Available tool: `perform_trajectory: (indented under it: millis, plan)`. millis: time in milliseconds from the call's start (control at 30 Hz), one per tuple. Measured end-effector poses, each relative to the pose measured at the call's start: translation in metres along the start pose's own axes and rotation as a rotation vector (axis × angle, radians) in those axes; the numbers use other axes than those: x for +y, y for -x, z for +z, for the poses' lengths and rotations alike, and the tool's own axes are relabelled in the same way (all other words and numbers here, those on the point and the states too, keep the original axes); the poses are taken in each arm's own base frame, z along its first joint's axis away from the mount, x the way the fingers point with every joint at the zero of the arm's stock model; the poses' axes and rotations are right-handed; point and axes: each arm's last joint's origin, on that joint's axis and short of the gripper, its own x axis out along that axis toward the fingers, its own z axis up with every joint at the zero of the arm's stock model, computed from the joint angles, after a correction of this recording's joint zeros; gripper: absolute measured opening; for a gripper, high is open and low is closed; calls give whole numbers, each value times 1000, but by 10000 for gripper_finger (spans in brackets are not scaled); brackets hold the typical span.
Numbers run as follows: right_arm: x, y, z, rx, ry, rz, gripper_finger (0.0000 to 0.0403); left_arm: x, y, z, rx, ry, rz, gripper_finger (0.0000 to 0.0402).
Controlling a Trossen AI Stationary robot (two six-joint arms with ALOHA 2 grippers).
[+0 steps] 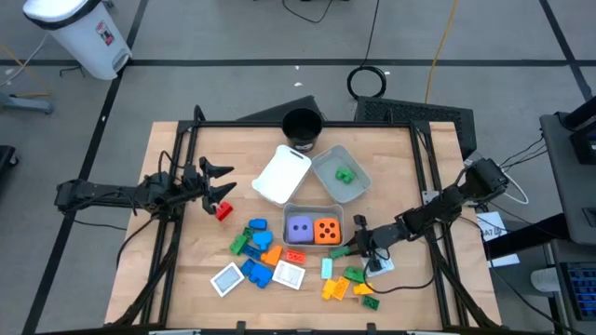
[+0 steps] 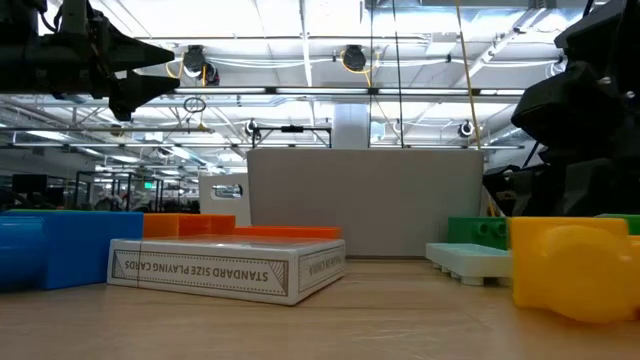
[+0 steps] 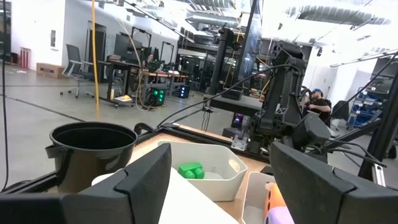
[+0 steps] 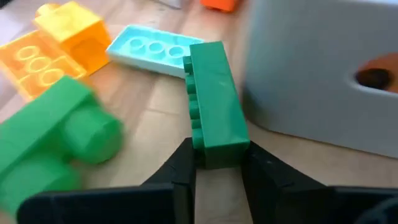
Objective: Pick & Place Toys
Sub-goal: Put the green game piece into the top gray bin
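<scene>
Two arms over wooden table [image 1: 186, 279]: left gripper [image 1: 222, 181] hangs spread, idle, w/ red block [image 1: 223, 211] just below. Right gripper [image 4: 214, 163] pinching green brick [image 4: 214, 109] endwise beside grey tray [image 4: 323, 74], prob. for lift into tray.

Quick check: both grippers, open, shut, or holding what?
Left gripper: open, holding nothing.
Right gripper: shut on the green block.

three trays [image 1: 339, 160] on the wooden table [image 1: 177, 265] beside one black round cup [image 1: 302, 127]; two dotted dice, one purple [image 1: 299, 229] and one orange [image 1: 326, 231], sharing a tray; flat white boxes of playing cards; one red block [image 1: 223, 211] lying alone (small blocks in the clusters too jumbled to count).
</scene>
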Motion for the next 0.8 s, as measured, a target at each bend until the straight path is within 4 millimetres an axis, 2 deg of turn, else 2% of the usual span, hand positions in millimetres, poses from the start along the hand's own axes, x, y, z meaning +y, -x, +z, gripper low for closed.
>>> perform_trajectory:
  millis: [333,800]
  plan:
    - [2,9,9,-18,0,59,67,0,0,0,0,0,0,278]
    - [1,50,40,-144,-74,82,69,0,0,0,-1,1,0,278]
